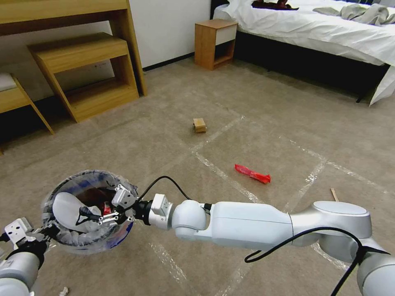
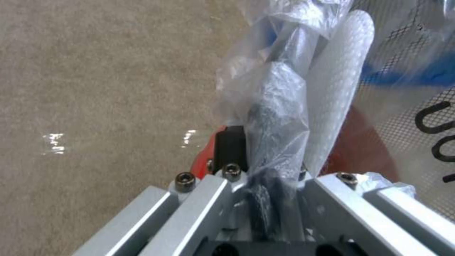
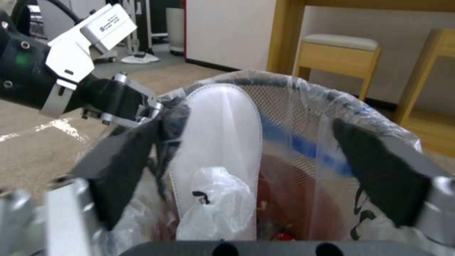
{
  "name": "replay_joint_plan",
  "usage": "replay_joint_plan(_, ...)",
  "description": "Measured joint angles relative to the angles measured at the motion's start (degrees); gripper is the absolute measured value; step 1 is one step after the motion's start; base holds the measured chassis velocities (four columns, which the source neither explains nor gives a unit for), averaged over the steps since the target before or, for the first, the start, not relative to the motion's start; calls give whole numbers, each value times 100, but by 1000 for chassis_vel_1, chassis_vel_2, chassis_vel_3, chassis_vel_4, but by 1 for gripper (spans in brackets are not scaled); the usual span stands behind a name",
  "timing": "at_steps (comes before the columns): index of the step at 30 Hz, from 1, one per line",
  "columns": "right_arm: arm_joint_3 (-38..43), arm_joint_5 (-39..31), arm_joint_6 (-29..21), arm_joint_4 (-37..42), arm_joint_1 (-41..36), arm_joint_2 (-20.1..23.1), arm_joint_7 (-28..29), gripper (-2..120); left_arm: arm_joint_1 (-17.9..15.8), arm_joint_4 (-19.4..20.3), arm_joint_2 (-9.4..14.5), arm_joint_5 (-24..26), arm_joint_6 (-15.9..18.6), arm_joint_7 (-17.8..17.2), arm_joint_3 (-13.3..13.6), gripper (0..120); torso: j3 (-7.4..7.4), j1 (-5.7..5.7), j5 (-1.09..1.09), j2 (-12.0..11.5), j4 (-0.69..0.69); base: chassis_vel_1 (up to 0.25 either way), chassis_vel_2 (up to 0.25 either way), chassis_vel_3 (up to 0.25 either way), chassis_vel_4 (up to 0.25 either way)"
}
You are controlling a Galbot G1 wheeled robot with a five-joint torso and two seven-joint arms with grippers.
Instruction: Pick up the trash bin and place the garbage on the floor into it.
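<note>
The trash bin (image 1: 119, 237), lined with clear plastic, hangs low on my left above the floor (image 1: 267, 119). My left gripper (image 1: 44, 235) is shut on its near-left rim; the wrist view shows the left gripper (image 2: 265, 149) clamped on rim and bag. My right gripper (image 1: 97, 215) is open over the bin's mouth, its black pads (image 3: 118, 167) spread wide with nothing between them. A white slipper (image 3: 223, 135) stands inside the bin (image 3: 303, 89). Garbage lies on the carpet: a tan box (image 1: 199, 125), a red wrapper (image 1: 252, 173), a thin stick (image 1: 334, 194) and a small white scrap (image 1: 63, 291).
Wooden desk shelving (image 1: 82, 74) lines the back left wall. A nightstand (image 1: 214, 43) and a bed (image 1: 321, 33) stand at the back right. Shiny tape strips (image 1: 218, 172) cross the carpet. A cushioned stool (image 3: 339, 49) sits beyond the bin.
</note>
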State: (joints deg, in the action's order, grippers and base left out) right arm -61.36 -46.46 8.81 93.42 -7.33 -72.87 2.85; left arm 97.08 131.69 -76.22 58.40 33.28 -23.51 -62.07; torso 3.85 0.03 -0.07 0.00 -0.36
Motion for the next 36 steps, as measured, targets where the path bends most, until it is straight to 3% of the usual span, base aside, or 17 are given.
replay_joint_plan(14, -100, 27, 10, -80, 84, -10, -37, 100, -3, 1, -41, -10, -16, 5, 15, 1, 0, 0, 0, 0, 0, 0, 0, 0, 0)
replay_joint_plan(21, -117, -762, -131, 85, 77, -34, 156, 100, 7, -6, -68, -30, -38, 14, 41, 1, 0, 0, -2, 0, 0, 0, 0, 0, 0)
replay_joint_plan(24, -21, -1299, -455, 289, 56, -68, 528, 100, 11, -9, -69, -47, -53, 18, 55, 1, 0, 0, -2, 0, 0, 0, 0, 0, 0)
replay_joint_plan(36, 141, -2050, -853, 348, -30, -211, 1055, 100, 47, -15, -82, -81, -71, 30, 68, 1, 0, 0, -2, 0, 0, 0, 0, 0, 0)
